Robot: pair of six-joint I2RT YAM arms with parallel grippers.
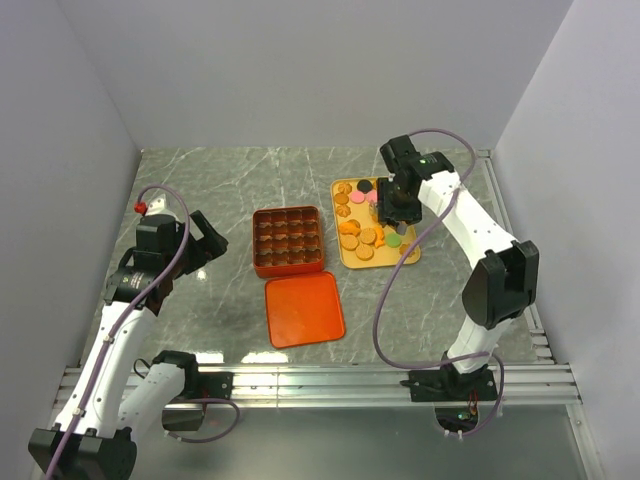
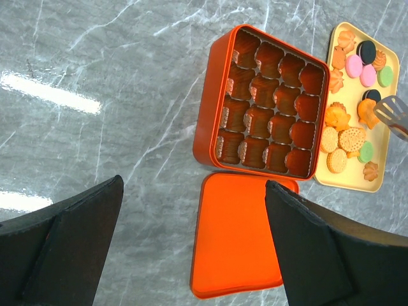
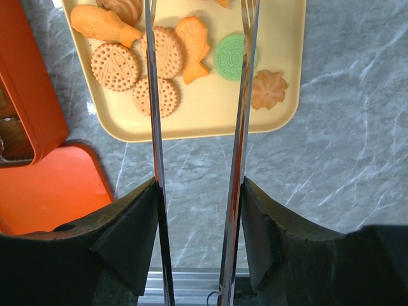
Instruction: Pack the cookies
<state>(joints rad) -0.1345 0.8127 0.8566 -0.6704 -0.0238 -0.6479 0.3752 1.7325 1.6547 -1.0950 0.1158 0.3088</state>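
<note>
The cookies [image 1: 372, 222] lie on a yellow tray [image 1: 410, 256]: tan rounds, orange shapes, pink, green and black ones. My right gripper [image 1: 398, 205] hangs over the tray, shut on a pair of metal tongs [image 3: 155, 127] with a finger on each blade. The blades stand spread with nothing between them, either side of an orange fish-shaped cookie [image 3: 193, 39], with a green cookie [image 3: 229, 53] by the right blade. The gridded orange-red box [image 1: 289, 241] holds no cookies. My left gripper [image 2: 194, 183] is open, high above the bare table left of the box.
The flat lid [image 1: 304, 308] lies just in front of the box, the tray just right of it. A small red object [image 1: 140, 207] sits at the far left. Grey walls close in the marble table on three sides; a metal rail [image 1: 320, 385] runs along the front.
</note>
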